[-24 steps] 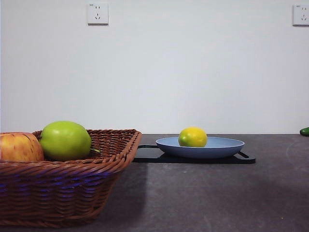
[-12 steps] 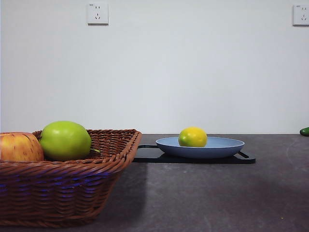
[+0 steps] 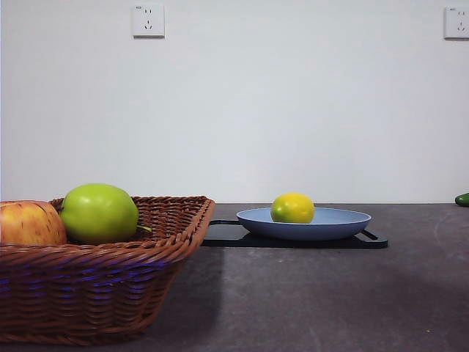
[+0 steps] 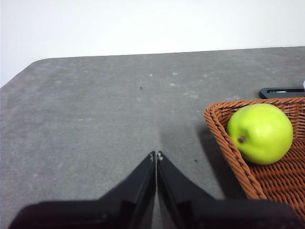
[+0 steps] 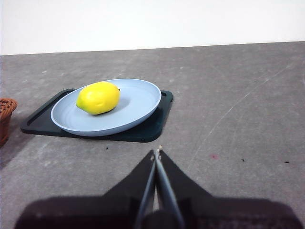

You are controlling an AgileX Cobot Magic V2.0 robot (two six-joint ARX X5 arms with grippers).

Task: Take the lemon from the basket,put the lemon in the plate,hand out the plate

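The lemon [image 3: 293, 207] lies in the light blue plate [image 3: 344, 222], toward its left side; it also shows in the right wrist view [image 5: 98, 97] on the plate [image 5: 138, 102]. The brown wicker basket [image 3: 110, 275] stands at the near left. My right gripper [image 5: 157, 152] is shut and empty, a short way off the plate, over bare table. My left gripper [image 4: 156, 155] is shut and empty, over bare table beside the basket's corner [image 4: 224, 131]. Neither gripper shows in the front view.
The plate rests on a flat black tray [image 3: 227, 235] [image 5: 157, 121]. A green apple [image 3: 99, 213] [image 4: 260, 133] and a red-yellow apple [image 3: 28, 224] lie in the basket. A dark green thing [image 3: 462, 199] shows at the far right edge.
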